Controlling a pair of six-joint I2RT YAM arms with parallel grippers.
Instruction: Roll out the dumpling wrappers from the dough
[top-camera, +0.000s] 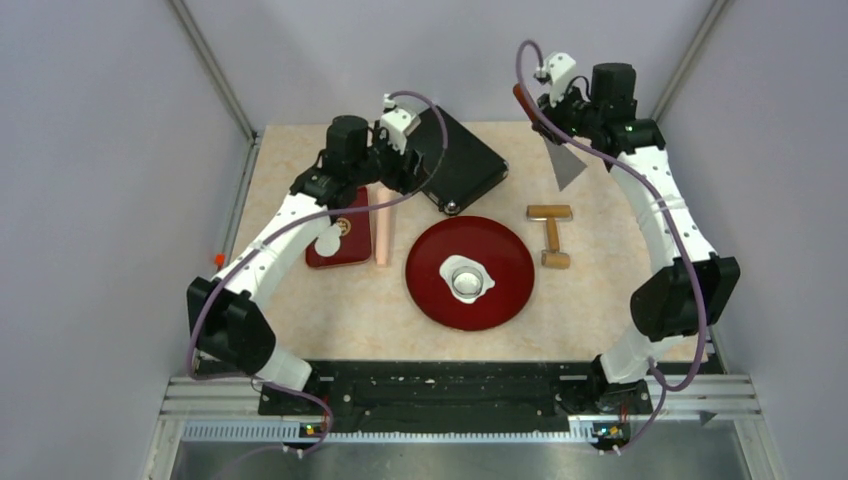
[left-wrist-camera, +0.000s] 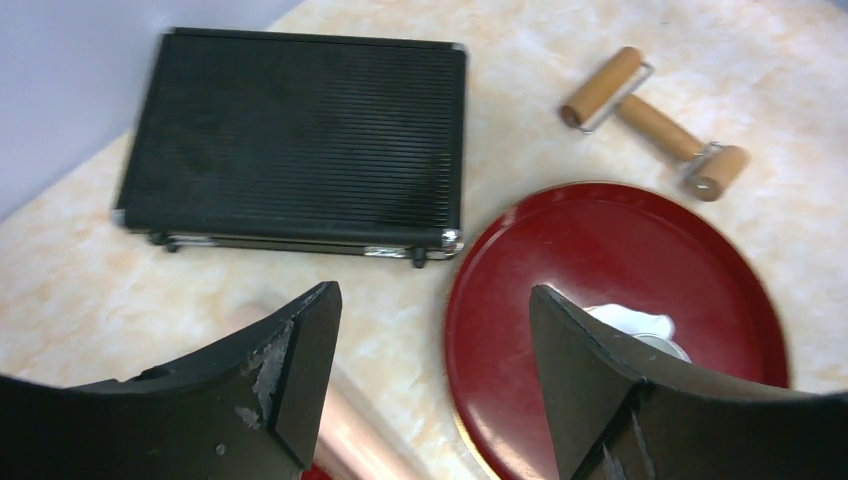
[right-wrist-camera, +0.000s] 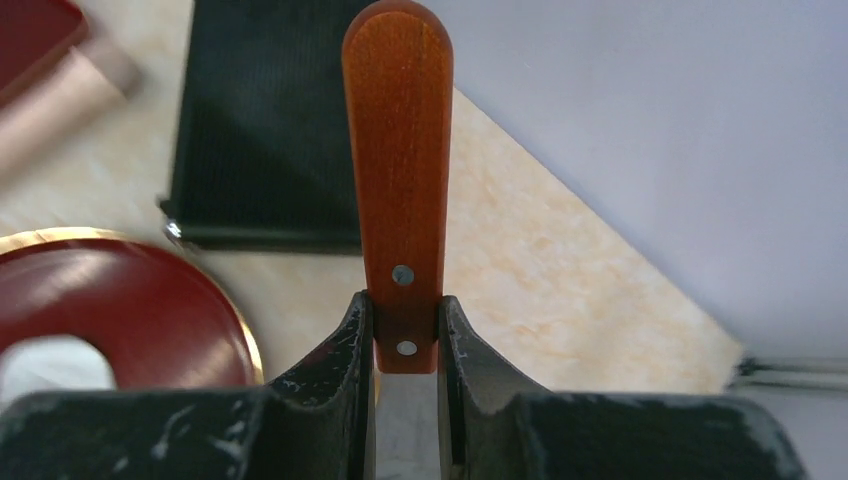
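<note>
1. In the overhead view, the round red plate sits at the centre of the frame on the table, closest to the arm bases. The dough, a ragged white patch, lies in the middle of the plate. A clear ring cutter stands on it.
2. Left of centre, a square red dish holds one dumpling wrapper. It is a flat white disc, partly hidden under your left arm.
3. A pink cylinder lies between the dish and the plate, just beside the dish's right edge. Its length runs up and down the frame.
4. Right of the plate and apart from it, a wooden roller rests on the table.
5. Your left end effector is over the upper end of the pink cylinder. The wrist view shows its jaws spread wide with nothing between them.
6. A black ribbed case lies flat at upper centre, turned at an angle.
7. Farthest away, at upper right, your right end effector is closed narrowly on the wooden handle of a scraper. The scraper's grey blade hangs above the table.
</note>
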